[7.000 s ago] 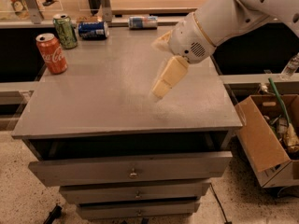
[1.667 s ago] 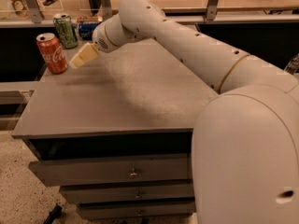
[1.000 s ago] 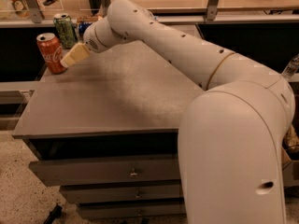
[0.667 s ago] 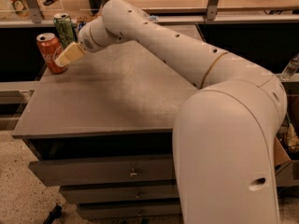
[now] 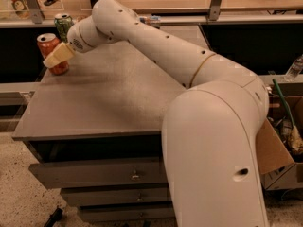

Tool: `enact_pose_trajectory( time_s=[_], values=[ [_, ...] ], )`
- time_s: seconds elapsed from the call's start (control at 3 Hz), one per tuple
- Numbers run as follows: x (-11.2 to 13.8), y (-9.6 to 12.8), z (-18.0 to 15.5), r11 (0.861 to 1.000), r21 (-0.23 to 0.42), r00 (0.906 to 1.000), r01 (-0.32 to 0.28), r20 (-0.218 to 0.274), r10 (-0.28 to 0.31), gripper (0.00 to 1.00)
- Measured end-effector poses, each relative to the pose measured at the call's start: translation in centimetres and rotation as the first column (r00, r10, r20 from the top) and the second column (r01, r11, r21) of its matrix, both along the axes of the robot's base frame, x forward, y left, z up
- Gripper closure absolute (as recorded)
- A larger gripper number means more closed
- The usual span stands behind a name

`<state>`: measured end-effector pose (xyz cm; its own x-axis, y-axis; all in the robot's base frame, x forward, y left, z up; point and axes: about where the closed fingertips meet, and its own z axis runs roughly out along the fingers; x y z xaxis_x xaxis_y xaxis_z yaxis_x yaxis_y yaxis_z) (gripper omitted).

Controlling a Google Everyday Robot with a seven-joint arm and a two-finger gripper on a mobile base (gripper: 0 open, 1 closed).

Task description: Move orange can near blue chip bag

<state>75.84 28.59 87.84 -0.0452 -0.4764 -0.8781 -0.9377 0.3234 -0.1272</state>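
The orange can (image 5: 47,44) stands upright at the far left edge of the grey table (image 5: 104,98). It is red-orange with a silver top. My gripper (image 5: 57,56) is right at the can's front right side and covers its lower part. My arm reaches across the table from the right. The blue chip bag does not show; the arm hides the back of the table where it lay.
A green can (image 5: 63,25) stands just behind the orange can. A small blue can (image 5: 149,19) lies at the back edge. Grey drawers (image 5: 94,174) sit under the table. An open cardboard box (image 5: 279,150) with clutter stands on the floor at the right.
My gripper has moved left across the table and down, from well away from the can to right against its front. The can has stayed in place.
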Motion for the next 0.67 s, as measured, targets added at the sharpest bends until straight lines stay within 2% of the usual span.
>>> enact_pose_trajectory(
  time_s=[0.67],
  values=[
    [-0.9,2.6,0.0,0.999,0.009,0.9987,-0.047,-0.017,0.047,0.00]
  ],
)
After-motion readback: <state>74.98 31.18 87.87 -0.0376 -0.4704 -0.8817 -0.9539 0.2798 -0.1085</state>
